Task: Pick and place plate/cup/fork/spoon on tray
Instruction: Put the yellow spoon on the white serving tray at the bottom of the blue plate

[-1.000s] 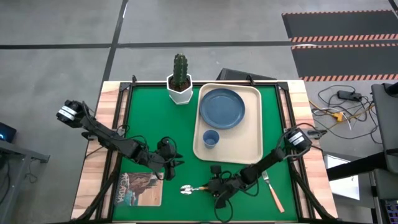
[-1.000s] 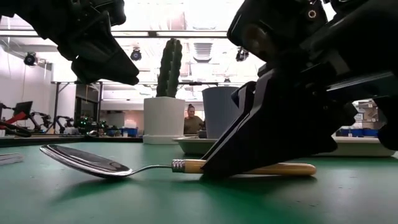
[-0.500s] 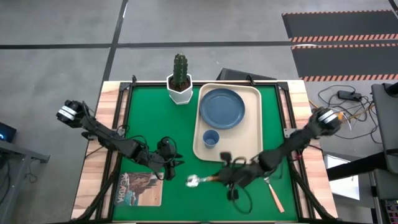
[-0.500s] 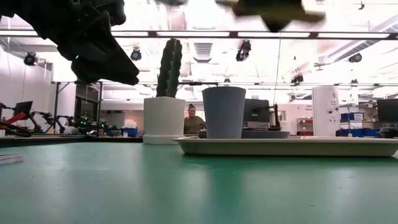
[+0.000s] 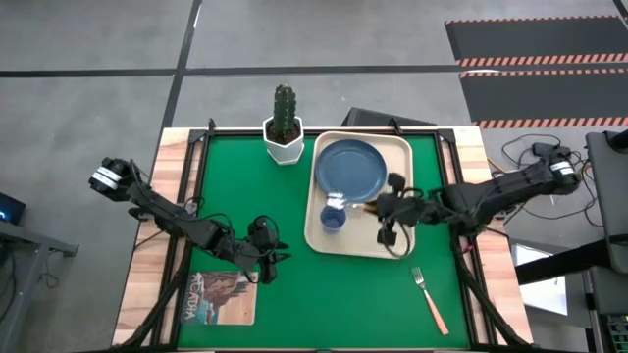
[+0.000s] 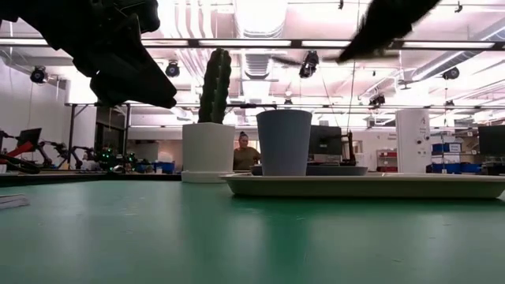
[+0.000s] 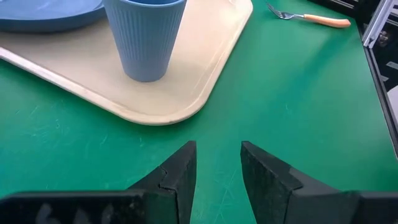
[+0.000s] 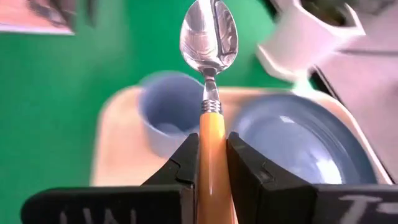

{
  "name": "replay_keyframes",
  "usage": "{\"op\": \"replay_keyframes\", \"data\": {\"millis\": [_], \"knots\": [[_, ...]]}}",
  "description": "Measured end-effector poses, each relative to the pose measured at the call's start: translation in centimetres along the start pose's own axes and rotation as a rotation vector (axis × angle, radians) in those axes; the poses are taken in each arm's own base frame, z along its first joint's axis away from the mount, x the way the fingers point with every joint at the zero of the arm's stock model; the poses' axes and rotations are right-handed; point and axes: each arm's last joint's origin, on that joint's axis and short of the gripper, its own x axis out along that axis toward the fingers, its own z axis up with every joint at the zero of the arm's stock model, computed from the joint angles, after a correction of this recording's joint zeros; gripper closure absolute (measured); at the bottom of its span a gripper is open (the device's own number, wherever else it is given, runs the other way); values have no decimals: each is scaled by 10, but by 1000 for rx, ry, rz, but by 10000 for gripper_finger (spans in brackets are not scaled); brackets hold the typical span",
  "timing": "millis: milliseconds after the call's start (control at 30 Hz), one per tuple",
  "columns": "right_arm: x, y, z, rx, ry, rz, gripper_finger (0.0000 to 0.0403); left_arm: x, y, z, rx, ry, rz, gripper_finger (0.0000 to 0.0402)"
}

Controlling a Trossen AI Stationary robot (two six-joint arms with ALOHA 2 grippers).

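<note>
My right gripper [image 5: 381, 209] is over the cream tray [image 5: 392, 240], shut on the orange-handled spoon [image 5: 343, 204]. The spoon's silver bowl [image 8: 209, 37] is above the light-blue cup [image 5: 332, 220]. The cup and the slate-blue plate [image 5: 350, 170] stand on the tray. The fork [image 5: 430, 299] lies on the green mat near the front right. My left gripper [image 5: 267, 257] is open and empty, low over the mat left of the tray; its own view shows the cup [image 7: 146, 37] and the fork [image 7: 311, 17]. My right gripper pinches the spoon's orange handle [image 8: 211, 134] between its two fingers [image 8: 180, 165], a little behind the metal neck. The fingers slant down from the table's right and lie along the handle. The spoon sticks out toward the left, lifted clear, its bowl over the cup.
A white hexagonal cactus pot [image 5: 284, 137] stands at the far edge, left of the tray. A picture card [image 5: 218, 297] lies at the front left of the mat. A person shows far off in the low view [image 6: 242, 150].
My right gripper has lifted the spoon off the mat near the front edge. It has carried the spoon up and toward the far side, onto the tray area. The spoon, then lying on the mat, now hangs clear over the cup. My left arm has kept still.
</note>
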Motion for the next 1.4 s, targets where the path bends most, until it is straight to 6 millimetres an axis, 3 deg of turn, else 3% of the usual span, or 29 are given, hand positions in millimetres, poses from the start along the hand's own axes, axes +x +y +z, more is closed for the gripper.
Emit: {"op": "replay_keyframes", "data": {"millis": [233, 467, 867, 1233, 1400], "knots": [[28, -34, -57, 57, 43, -17, 361, 0, 0, 0, 2, 0, 0, 295], [52, -51, -95, 117, 1, 60, 361, 0, 0, 0, 3, 0, 1, 295], [79, -46, -121, 117, -20, 131, 361, 1, 2, 2, 6, -26, 37, 295], [112, -40, -118, 75, 99, 175, 360, 1, 2, 2, 25, -28, 39, 295], [120, -38, -120, 77, 158, 178, 334, 1, 2, 2, 27, -28, 39, 295]]}}
